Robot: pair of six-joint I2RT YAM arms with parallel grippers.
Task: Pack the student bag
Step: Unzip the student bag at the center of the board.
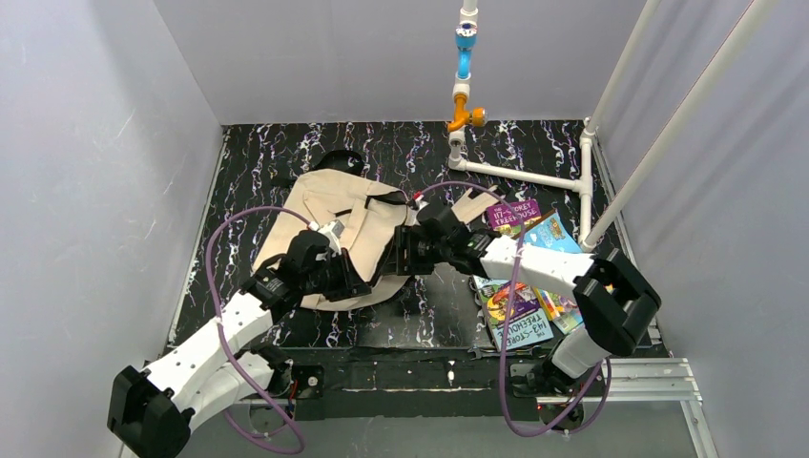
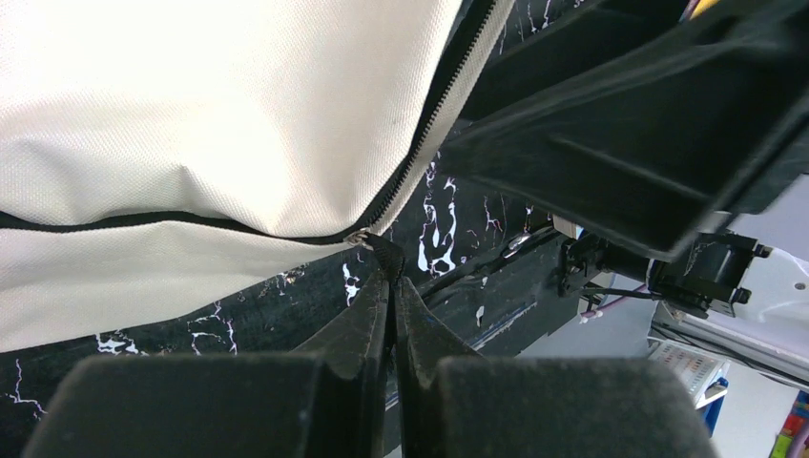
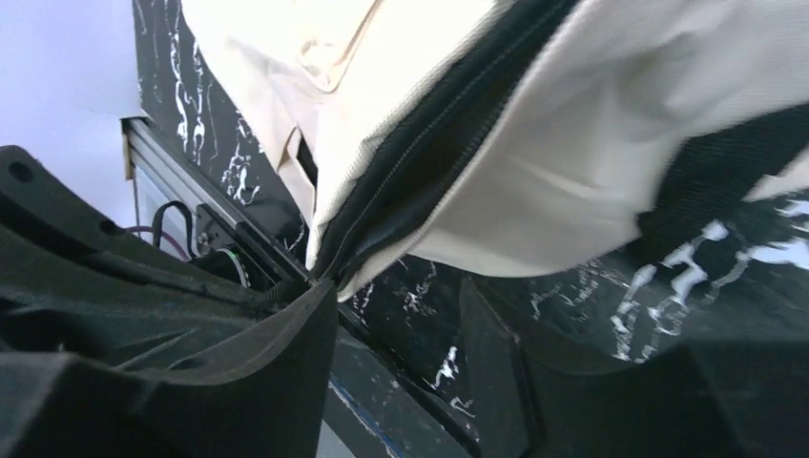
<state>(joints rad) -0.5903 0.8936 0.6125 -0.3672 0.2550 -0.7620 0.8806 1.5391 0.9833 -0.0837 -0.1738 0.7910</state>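
The beige student bag (image 1: 334, 215) lies flat on the black marbled table, its zipper line (image 2: 420, 143) running along the near edge. My left gripper (image 2: 392, 279) sits at the bag's near right corner (image 1: 361, 284) and is shut on the black zipper pull (image 2: 383, 250), just below the metal slider. My right gripper (image 3: 401, 315) is right beside it (image 1: 401, 256), open, with nothing between its fingers. Its left fingertip (image 3: 305, 315) lies just under the bag's zippered edge (image 3: 420, 162).
Several colourful books (image 1: 523, 305) lie in a pile at the right of the table. A white pipe frame (image 1: 534, 176) crosses the back right. A metal rail (image 1: 611, 372) runs along the near edge by the arm bases.
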